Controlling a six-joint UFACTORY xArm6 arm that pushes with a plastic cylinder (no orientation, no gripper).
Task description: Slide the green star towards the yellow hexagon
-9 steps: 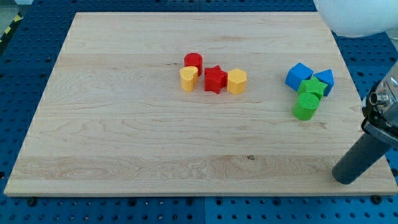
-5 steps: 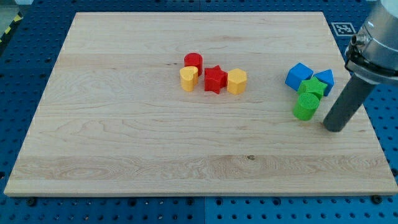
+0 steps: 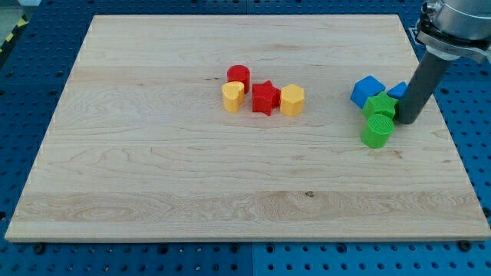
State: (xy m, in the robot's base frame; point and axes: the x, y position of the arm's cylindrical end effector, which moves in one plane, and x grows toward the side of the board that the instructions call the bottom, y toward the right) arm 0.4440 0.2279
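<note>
On the wooden board [image 3: 153, 169] in front of me, near its middle, a red cylinder [image 3: 238, 76] sits just above a yellow heart-shaped block [image 3: 232, 96], the two touching. Right beside them is a red star [image 3: 265, 97]. Over at the view's right I see a blue cube [image 3: 367, 90] and a second blue block [image 3: 398, 90] (mostly hidden, shape unclear). Below those lies a green cylinder [image 3: 376, 131]. A blue pegboard surface [image 3: 31, 84] surrounds the board.

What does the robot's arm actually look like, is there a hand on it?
No hand. It ends in a plain, straight, dark grey rod, round like a thick stick, and my tip is simply its blunt lower end. Above the rod sits a wider silver-grey metal collar with a dark band. No cables or markings show.
</note>
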